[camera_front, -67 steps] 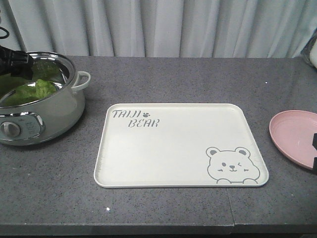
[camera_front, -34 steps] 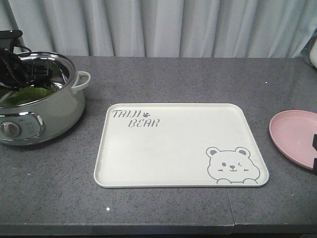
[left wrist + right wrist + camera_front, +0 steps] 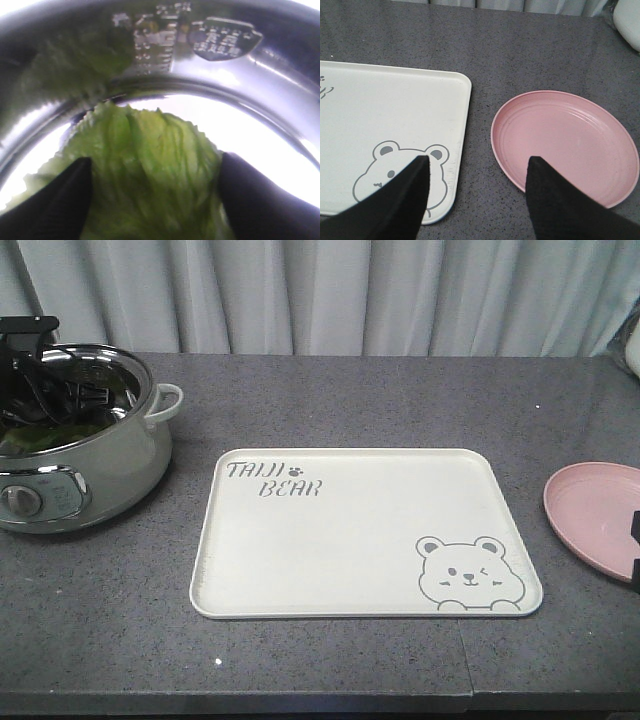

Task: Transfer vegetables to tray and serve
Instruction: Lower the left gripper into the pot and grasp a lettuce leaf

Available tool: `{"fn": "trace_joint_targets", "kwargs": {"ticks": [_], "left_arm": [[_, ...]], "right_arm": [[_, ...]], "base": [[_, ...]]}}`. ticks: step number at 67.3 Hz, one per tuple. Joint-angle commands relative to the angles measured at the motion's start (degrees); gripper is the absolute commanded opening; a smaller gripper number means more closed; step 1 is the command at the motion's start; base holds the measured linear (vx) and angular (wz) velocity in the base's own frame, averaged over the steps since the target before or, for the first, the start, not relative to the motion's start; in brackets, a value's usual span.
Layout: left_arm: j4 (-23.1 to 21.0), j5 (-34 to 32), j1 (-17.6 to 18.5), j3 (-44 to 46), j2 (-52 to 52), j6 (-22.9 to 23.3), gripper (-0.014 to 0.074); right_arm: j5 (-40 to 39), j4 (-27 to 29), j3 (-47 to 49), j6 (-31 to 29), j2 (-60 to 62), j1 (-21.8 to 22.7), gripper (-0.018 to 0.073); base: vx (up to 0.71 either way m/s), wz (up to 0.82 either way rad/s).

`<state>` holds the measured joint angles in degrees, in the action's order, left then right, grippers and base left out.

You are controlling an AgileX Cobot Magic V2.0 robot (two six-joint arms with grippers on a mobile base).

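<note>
The vegetables (image 3: 150, 165), ruffled green lettuce, lie inside a steel electric pot (image 3: 110, 465) at the table's left. My left gripper (image 3: 155, 165) is down in the pot, open, one black finger on each side of the top leaf. In the front view the left gripper (image 3: 68, 400) covers most of the vegetables (image 3: 35, 435). The cream tray (image 3: 365, 535) with the bear drawing lies bare at the table's centre. My right gripper (image 3: 477, 162) hangs open over the gap between the tray (image 3: 395, 105) and a pink plate (image 3: 565, 140), holding nothing.
The pink plate (image 3: 598, 515) sits at the right edge of the table. The pot's handle (image 3: 165, 402) sticks out toward the tray. A grey curtain hangs behind the table. A white object (image 3: 627, 22) stands at the far right corner.
My left arm has moved right and down into the pot, and it now covers most of the lettuce in the front view. The right side has not changed.
</note>
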<state>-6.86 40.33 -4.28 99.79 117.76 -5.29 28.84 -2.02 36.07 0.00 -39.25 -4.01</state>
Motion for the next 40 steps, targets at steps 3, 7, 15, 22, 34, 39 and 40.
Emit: {"fn": "trace_joint_targets", "kwargs": {"ticks": [3,7,15,22,34,39,40], "left_arm": [[1.21,-1.19,0.03,1.76,-2.69,0.01,0.0349],[1.20,-0.95,0.03,1.76,-2.69,0.01,0.0295],[1.20,-0.90,0.03,1.76,-2.69,0.01,0.0185],[1.15,-0.68,0.03,1.76,-2.69,0.01,0.0109],[0.97,0.53,0.03,1.76,-3.21,0.01,0.0017],[0.97,1.34,0.03,1.76,-3.98,0.01,-0.0008],[0.97,1.66,0.03,1.76,-4.09,0.01,-0.0008]], "right_arm": [[-3.59,-0.67,1.97,0.00,-0.23,0.14,0.0409],[-3.59,-0.67,1.97,0.00,-0.23,0.14,0.0409],[-3.59,-0.67,1.97,0.00,-0.23,0.14,0.0409],[-3.59,-0.67,1.97,0.00,-0.23,0.14,0.0409],[-3.59,-0.67,1.97,0.00,-0.23,0.14,0.0409],[-3.59,-0.67,1.97,0.00,-0.23,0.14,0.0409],[-3.59,-0.67,1.97,0.00,-0.23,0.14,0.0409]], "base": [[0.00,0.00],[0.00,0.00],[0.00,0.00],[0.00,0.00],[0.00,0.00],[0.00,0.00],[0.00,0.00]]}}
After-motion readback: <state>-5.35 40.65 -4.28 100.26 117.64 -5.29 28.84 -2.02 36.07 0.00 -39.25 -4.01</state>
